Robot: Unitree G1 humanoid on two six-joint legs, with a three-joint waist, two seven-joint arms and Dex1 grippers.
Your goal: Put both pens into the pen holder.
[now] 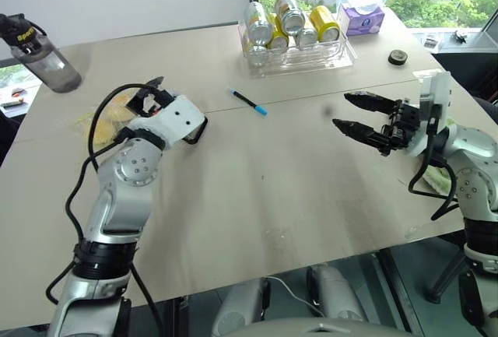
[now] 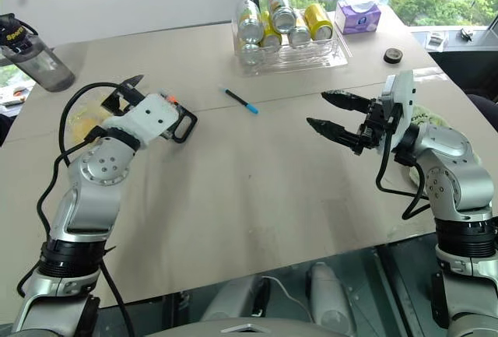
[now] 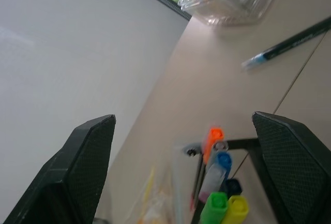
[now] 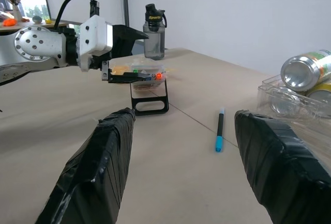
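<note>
The left gripper (image 3: 181,172) hangs spread wide and empty just above the pen holder (image 4: 149,93). The right gripper (image 1: 352,113) is spread and empty too. One pen (image 1: 248,102) lies on the table (image 1: 257,189), right of the holder.

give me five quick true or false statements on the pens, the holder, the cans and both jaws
1. A black pen with light-blue ends lies on the table in front of the can tray. True.
2. The right gripper holds that pen. False: its jaws are open and empty, off to the pen's side.
3. The left gripper has its jaws spread wide over the pen holder. True.
4. The pen holder stands inside the can tray. False: it stands on the table, apart from the tray, under the left gripper.
5. The water bottle lies tipped over beside the cans. False: it stands upright at the table's far left corner.
</note>
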